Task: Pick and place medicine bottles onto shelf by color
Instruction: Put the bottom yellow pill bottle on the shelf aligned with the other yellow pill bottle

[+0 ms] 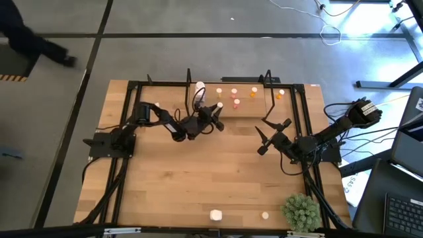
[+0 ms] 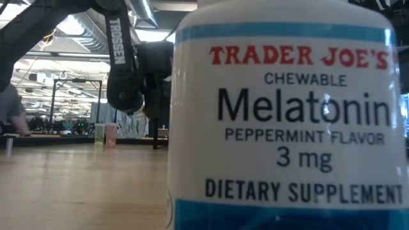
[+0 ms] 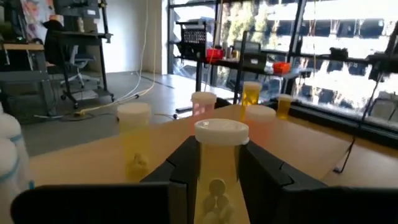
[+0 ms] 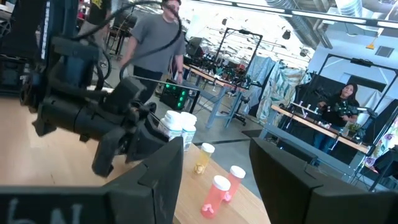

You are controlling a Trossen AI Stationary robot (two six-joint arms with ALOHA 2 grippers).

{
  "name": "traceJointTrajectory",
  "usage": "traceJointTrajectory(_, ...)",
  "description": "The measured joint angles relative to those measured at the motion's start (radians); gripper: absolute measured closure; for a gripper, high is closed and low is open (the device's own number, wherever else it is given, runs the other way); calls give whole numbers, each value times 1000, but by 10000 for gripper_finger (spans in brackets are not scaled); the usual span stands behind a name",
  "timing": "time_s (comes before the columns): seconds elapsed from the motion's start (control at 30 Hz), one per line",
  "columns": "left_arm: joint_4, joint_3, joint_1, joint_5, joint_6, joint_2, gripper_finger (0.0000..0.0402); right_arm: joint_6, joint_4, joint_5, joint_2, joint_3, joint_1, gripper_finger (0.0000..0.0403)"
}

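Observation:
My left gripper [image 1: 216,114] is shut on a small cream-yellow bottle with a white cap [image 1: 220,106], right in front of the shelf [image 1: 269,92]. In the left wrist view this bottle [image 3: 219,180] stands upright between my fingers. On the shelf's base stand two white bottles [image 1: 200,86], a cream one [image 1: 219,91], pink ones [image 1: 234,92] and orange ones [image 1: 254,90]. My right gripper [image 1: 269,137] hangs open to the right of the table's middle, touching nothing; its open fingers frame the right wrist view [image 4: 217,180]. My left gripper pinches the cream-yellow bottle by its body just below the white cap [image 3: 219,152], one finger [image 3: 183,165] on each side. The fingers come about level from the table's left. The bottle stays upright, lifted clear of the table.
A white Melatonin bottle [image 2: 287,121] stands at the near edge [image 1: 215,215] and fills most of the low view. A small pale bottle [image 1: 265,215] and a green bushy plant [image 1: 301,210] are at the near right. People show in the room beyond [image 4: 152,37].

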Motion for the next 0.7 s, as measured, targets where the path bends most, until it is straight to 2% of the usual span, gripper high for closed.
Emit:
traceJointTrajectory(0.17, 12, 66, 2, 8, -18, 72, 321, 0, -2, 0, 0, 0, 0, 214)
traceJointTrajectory(0.4, 11, 96, 4, 7, 28, 81, 321, 0, -3, 0, 0, 0, 0, 215)
traceJointTrajectory(0.7, -18, 96, 6, -75, 20, 81, 320, 0, -3, 0, 0, 0, 0, 215)
